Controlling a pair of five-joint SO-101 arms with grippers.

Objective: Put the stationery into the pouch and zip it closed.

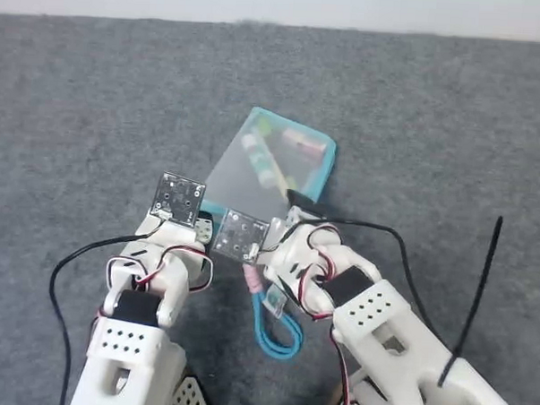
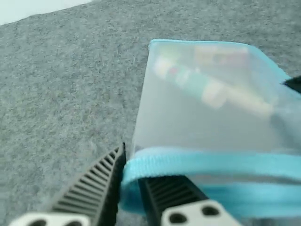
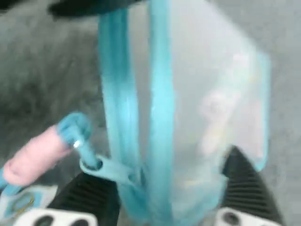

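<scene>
Pouch [image 1: 253, 170] pinched at one corner

It lies near the middle of the desk [image 1: 95, 96], the stationery [image 1: 265, 159] showing through its clear side. The left gripper [image 2: 131, 172] is clamped tight on the teal band at the pouch's near corner, one finger on each side. The right gripper [image 3: 162, 188] stands wide open astride the same zip edge further along, its fingers either side of the pouch. The pull [image 3: 91, 164] and its pink tag [image 3: 33, 157] sit just beside one right finger, and a teal loop [image 1: 278, 333] trails toward the desk's near edge
</scene>
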